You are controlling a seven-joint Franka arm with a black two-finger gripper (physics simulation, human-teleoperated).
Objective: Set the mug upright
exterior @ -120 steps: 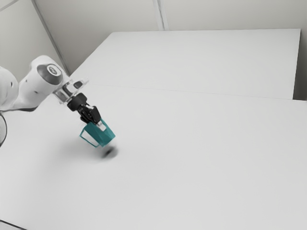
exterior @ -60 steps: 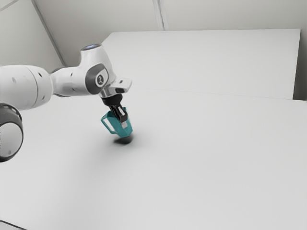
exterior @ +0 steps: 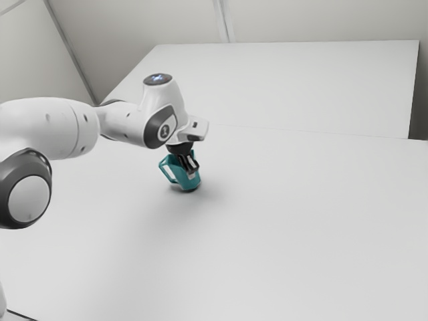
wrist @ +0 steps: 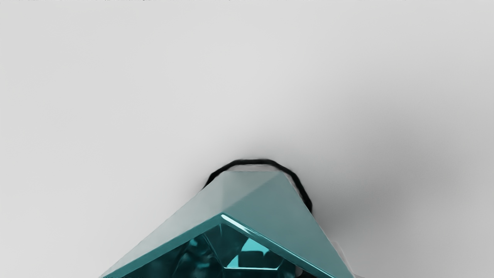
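Teal mug (exterior: 184,180), clamped in the gripper (exterior: 191,172), straighter and nearer the table (exterior: 301,221) than before.

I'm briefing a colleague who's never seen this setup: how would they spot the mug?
On the white table, follow the white arm from the exterior view's left to its black gripper. The mug is in its grip, handle toward the exterior view's left. Teal color and angular shape set it apart from the white and black around it.

Room of unclear kind, pale walls (exterior: 154,20), white tabletop (exterior: 301,221)
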